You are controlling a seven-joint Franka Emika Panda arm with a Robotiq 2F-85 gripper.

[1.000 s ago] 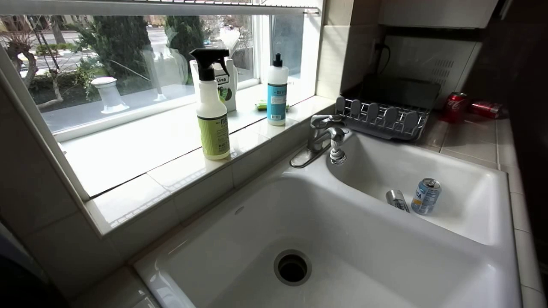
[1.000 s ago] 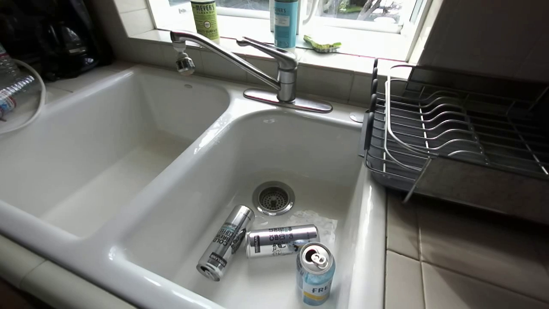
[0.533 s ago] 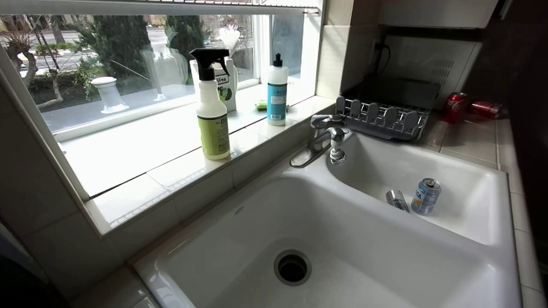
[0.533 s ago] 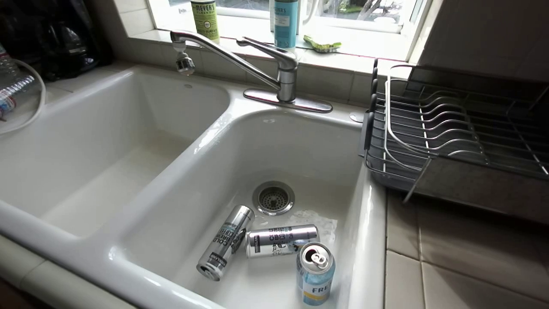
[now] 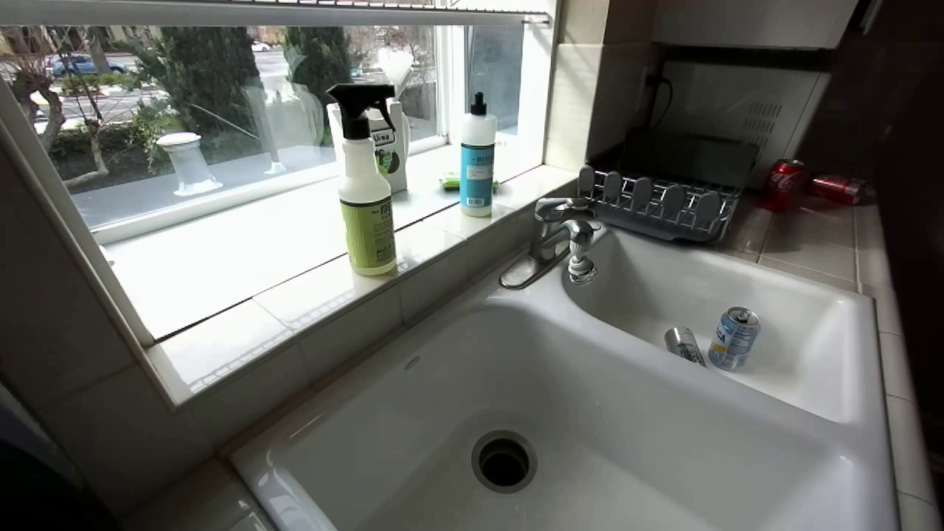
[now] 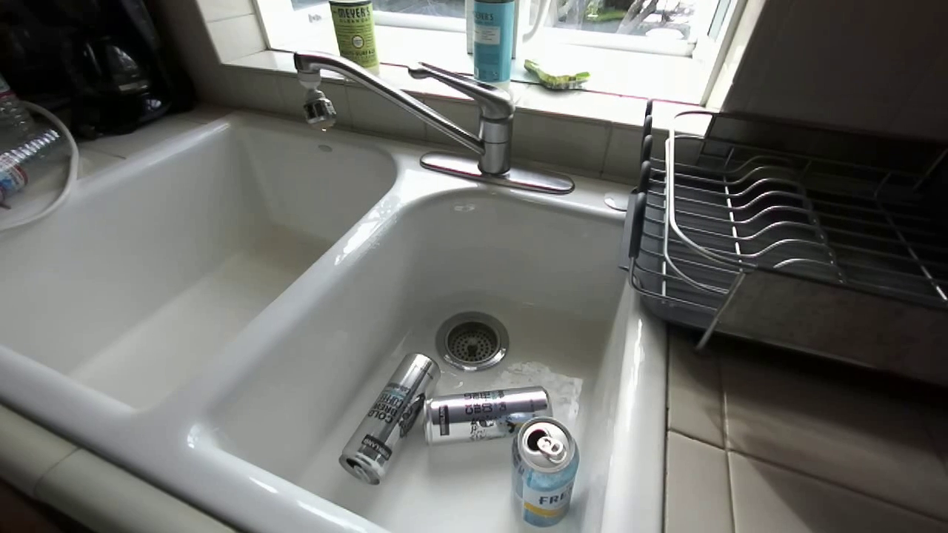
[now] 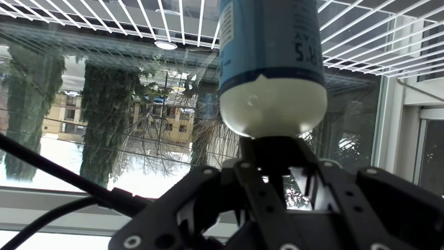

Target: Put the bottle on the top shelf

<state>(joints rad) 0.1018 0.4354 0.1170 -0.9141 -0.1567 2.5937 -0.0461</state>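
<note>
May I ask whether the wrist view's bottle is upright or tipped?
Upright: in that upside-down view, the bottle points its pale shoulder skyward.

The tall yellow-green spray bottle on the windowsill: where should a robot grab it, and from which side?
Probably by the upright, straight-sided body of the tall yellow-green plastic spray bottle, coming in level over the white sink: the black trigger head juts sideways and looks awkward to hold, and the glass window lies behind.

Three cans point(image 6: 481, 416) rest in the sink point(image 6: 518, 244) beside a dish rack point(image 6: 789, 252).
</note>
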